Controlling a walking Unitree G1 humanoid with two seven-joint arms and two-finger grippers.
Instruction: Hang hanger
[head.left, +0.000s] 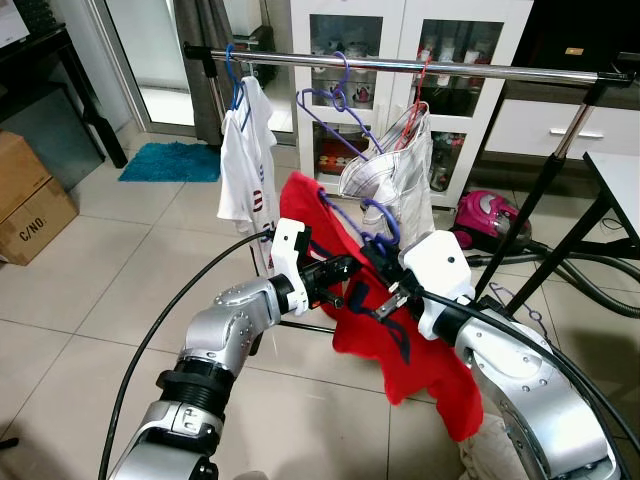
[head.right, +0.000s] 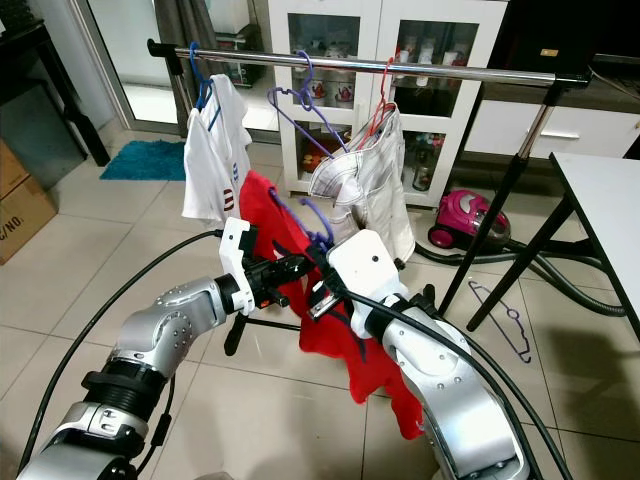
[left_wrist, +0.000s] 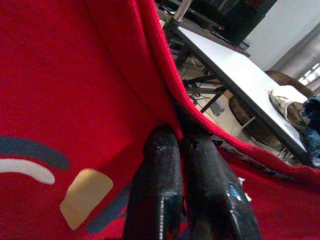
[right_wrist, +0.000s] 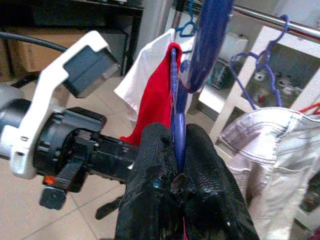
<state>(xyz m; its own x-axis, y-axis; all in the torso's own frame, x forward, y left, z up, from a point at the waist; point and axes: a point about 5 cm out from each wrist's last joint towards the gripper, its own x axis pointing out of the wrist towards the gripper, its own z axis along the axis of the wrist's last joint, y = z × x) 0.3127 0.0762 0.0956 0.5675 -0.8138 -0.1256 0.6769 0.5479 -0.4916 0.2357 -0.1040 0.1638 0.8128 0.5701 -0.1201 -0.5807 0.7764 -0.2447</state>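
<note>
— Black fingers (right_wrist: 165, 190) of the right gripper (head.left: 392, 303) are pinching the purple hanger (right_wrist: 176, 125); its stem is running straight up between the jaws, clamped tight.

— And the left gripper (head.left: 345, 285)?

— Its jaws are closing on a fold of the red shirt (left_wrist: 65, 90), just beside the right one, well below the rail (head.left: 420, 66).

— What is worrying you?

— I'm thinking the hook (head.left: 383, 215) is sitting low, near the grey shorts (head.left: 395, 175); while rising it could be snagging them or the empty purple hanger (head.left: 335, 100). Also, the left pull could be dragging the shirt off its hanger.
</note>
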